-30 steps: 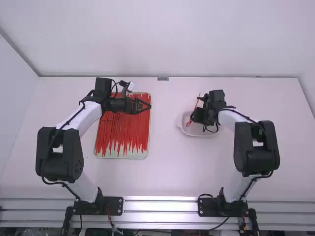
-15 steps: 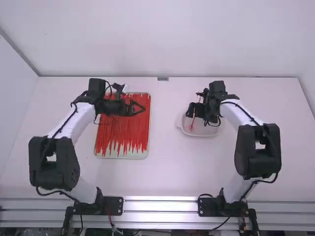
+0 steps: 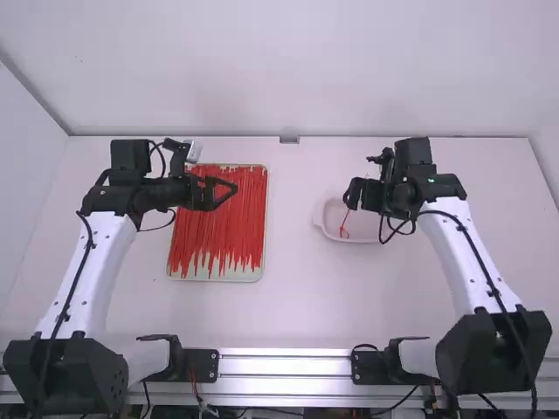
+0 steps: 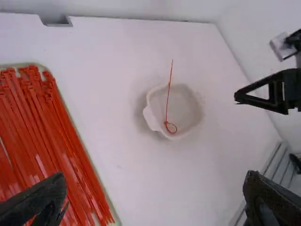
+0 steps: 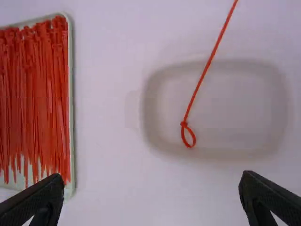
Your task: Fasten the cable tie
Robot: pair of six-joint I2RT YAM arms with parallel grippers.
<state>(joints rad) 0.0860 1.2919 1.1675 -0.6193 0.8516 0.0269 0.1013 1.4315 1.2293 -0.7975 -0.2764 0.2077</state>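
White table w/ two robot arms. A shallow white dish [image 3: 325,212] sits right of the table's centre, toward the far edge. In it lies one red cable tie [image 3: 344,223], already cinched into a small loop, w/ its long tail running out over the dish's far rim. The dish is prob. the drop spot for finished ties. The right gripper [image 3: 351,195] hovers above the dish, jaws spread wide w/ nothing in them, so the tie rests on its own. The left gripper [image 3: 225,190] hangs over the far end of a pale tray [image 3: 215,278] left of centre, also wide open & empty. The tray carries a dense layer of loose red ties [image 3: 218,231] laid lengthwise, approx. parallel, presumably as supply stock that is easy to pick from. No brand, label or other writing is legible. A small white part [image 3: 186,150] on the left arm's wrist shows no readable print.
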